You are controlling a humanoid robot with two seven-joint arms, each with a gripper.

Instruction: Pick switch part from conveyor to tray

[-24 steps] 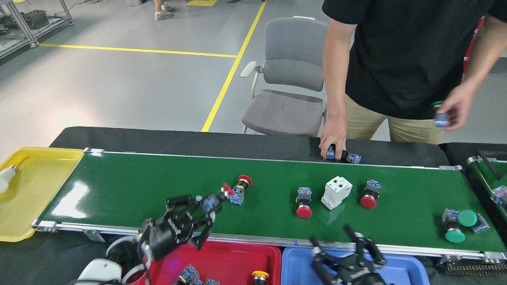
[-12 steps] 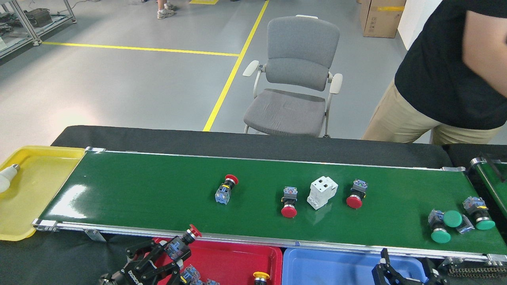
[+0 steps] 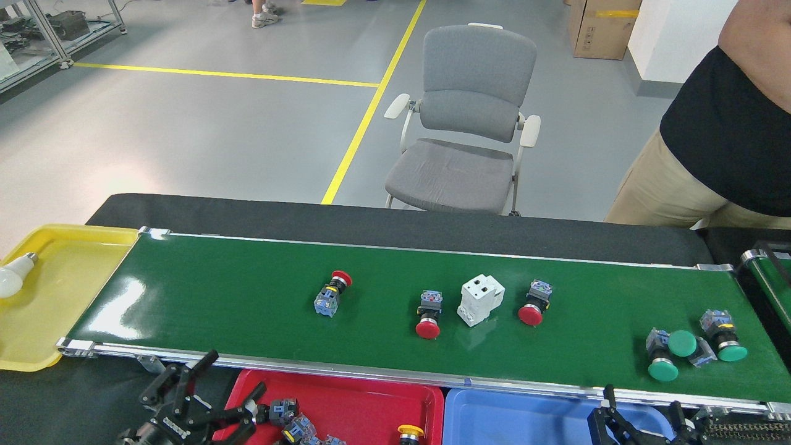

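Note:
The conveyor [image 3: 247,290] runs across the middle. On it lie a small red-capped switch part [image 3: 329,294], two red mushroom switch parts [image 3: 428,314] [image 3: 534,302], a white breaker [image 3: 480,300] and green-capped ones [image 3: 664,355] at the right. The red tray [image 3: 371,402] sits below the belt's near edge and holds several switch parts [image 3: 296,423]. My left gripper [image 3: 232,380] hangs at the tray's left end, fingers spread open, with a dark part [image 3: 278,409] lying just beside its tips. My right gripper [image 3: 642,417] is at the bottom right, open and holding nothing.
A blue tray [image 3: 525,414] adjoins the red one. A yellow tray [image 3: 55,296] with a white bulb [image 3: 15,278] sits at the belt's left end. A person [image 3: 729,136] stands at the far right, a grey chair [image 3: 469,123] behind, a narrower belt [image 3: 772,278] at right.
My left gripper carried a red-capped switch part down off the belt to the red tray and opened. The parts on the belt drifted left. The person drew back to the right.

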